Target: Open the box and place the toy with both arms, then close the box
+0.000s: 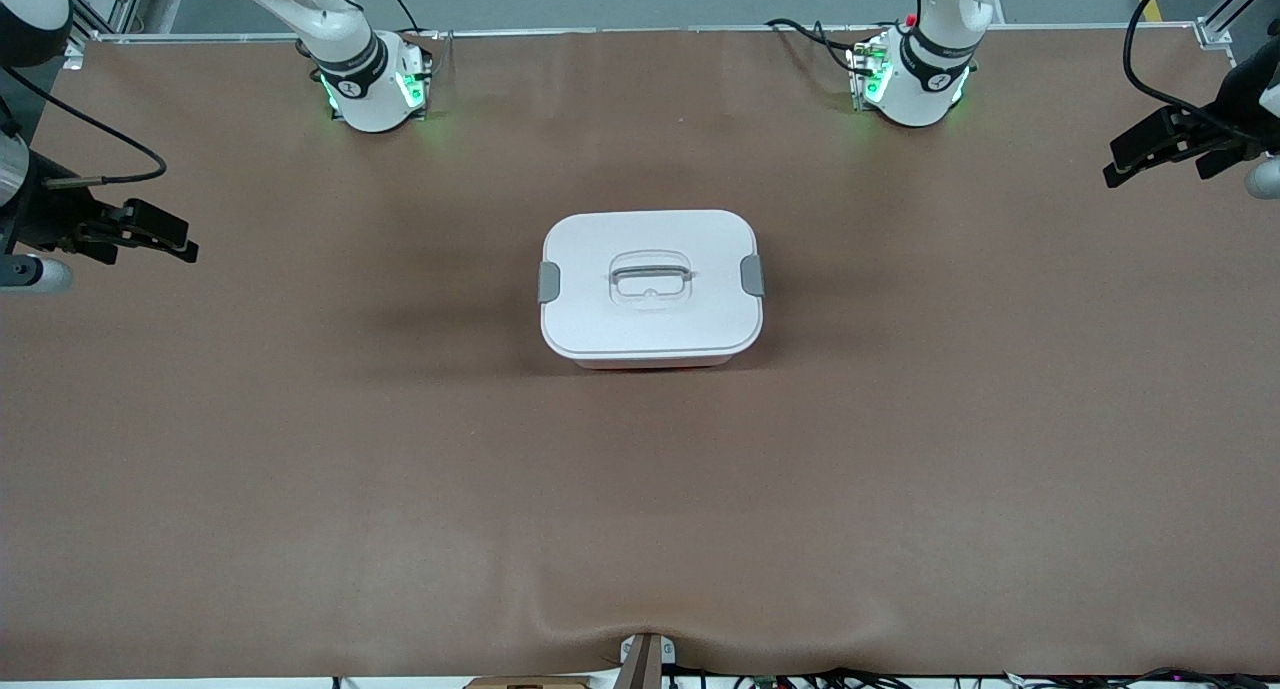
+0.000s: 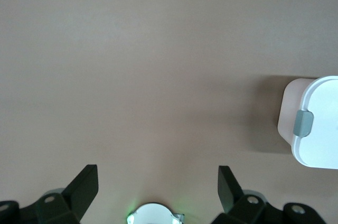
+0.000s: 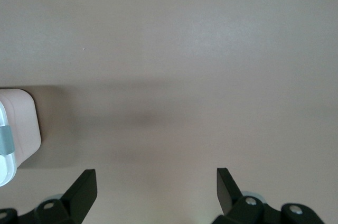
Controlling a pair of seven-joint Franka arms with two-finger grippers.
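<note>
Front view: bench (image 1: 400, 489) under a brown cloth, rippled at the near edge. Box (image 1: 651, 287) mid-bench, lid on, both clips down. My left fingers (image 2: 90, 184) and right fingers (image 3: 87, 184) spread wide, empty, hovering over the bench ends.

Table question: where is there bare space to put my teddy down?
Bare brown table lies all around the box: widest nearer the front camera, also toward each arm's end. The open left gripper and open right gripper hover over those ends.
</note>
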